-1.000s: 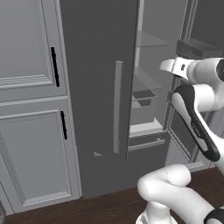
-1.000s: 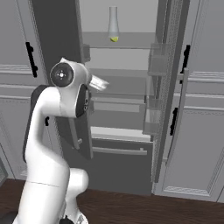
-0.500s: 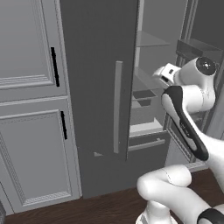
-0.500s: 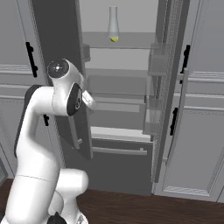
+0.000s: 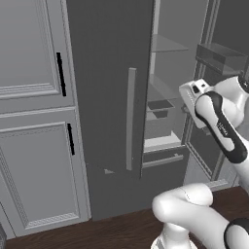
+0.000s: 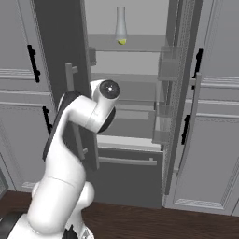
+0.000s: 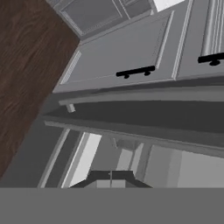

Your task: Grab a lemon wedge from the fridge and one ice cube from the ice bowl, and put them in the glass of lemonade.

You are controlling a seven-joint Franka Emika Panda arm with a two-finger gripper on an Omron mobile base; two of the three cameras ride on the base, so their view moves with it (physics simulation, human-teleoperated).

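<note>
I am viewing the fridge as landmark. In the left base view, its left door is standing open beside the open compartment. In the right base view, I am seeing a tall clear flask on the top shelf with the lemon wedge at its base. In the hand view, the gripper is showing its tips pressed together, holding nothing, facing the fridge's interior. No writing is legible.

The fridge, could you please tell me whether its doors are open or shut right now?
Open. Both doors of the fridge are swung outward, exposing the pale shelves and a tall clear flask on the upper one.
</note>
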